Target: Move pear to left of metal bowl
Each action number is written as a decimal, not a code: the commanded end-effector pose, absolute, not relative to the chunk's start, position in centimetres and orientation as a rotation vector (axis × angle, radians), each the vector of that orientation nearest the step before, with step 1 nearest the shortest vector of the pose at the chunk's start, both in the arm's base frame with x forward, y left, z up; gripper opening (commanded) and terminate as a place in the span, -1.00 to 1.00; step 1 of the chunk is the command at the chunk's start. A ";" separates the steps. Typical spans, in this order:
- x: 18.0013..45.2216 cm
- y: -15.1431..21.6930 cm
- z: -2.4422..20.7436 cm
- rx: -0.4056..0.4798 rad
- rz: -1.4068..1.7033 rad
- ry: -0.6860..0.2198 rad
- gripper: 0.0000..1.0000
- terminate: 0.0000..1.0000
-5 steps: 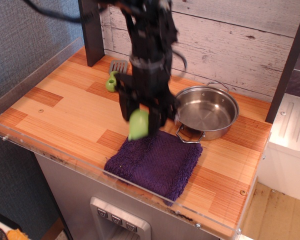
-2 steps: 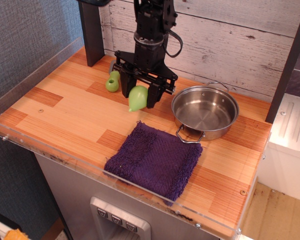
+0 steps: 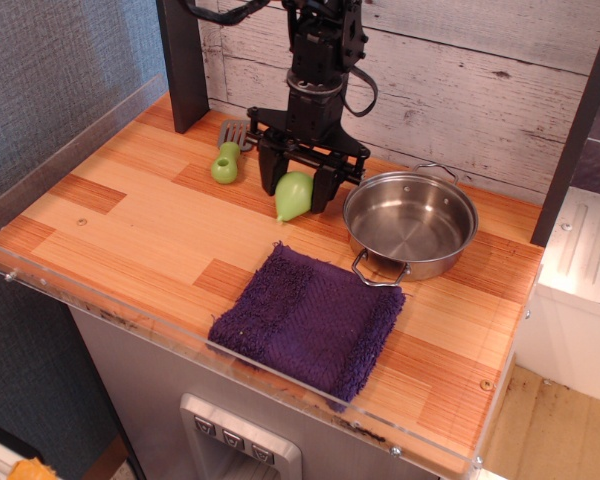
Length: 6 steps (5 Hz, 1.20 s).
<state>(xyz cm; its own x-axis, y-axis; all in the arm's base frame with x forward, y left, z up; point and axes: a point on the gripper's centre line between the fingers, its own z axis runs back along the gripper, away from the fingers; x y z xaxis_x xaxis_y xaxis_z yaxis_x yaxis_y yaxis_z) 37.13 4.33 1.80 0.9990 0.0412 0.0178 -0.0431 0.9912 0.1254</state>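
The light green pear [image 3: 292,196] sits between the black fingers of my gripper [image 3: 296,198], tip pointing down and left. It is very close to the wooden tabletop, or touching it; I cannot tell which. The gripper is shut on the pear and comes down from above. The shiny metal bowl [image 3: 412,222], with two wire loop handles, stands just right of the pear and is empty. A narrow gap of table shows between the pear and the bowl's left rim.
A green-handled spatula [image 3: 225,163] lies to the left of the gripper, near the back. A purple towel [image 3: 310,318] lies at the front. A dark post [image 3: 183,62] stands at the back left. A clear raised lip [image 3: 100,300] edges the table.
The gripper has carried the pear from above the towel's back edge, back and to the right, and lower, to just left of the bowl. The bowl, towel and spatula have not moved.
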 end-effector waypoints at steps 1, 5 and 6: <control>38.0 5.6 3.7 0.114 0.067 -0.073 -1.00 -1.00; 32.8 3.6 11.9 0.047 0.040 -0.197 1.00 -1.00; 29.9 2.8 12.4 0.012 0.022 -0.161 1.00 -1.00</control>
<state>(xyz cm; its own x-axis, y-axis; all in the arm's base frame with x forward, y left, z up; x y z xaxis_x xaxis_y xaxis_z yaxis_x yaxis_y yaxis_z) 29.71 2.42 10.96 0.9938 0.0240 0.1087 -0.0245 0.9997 0.0037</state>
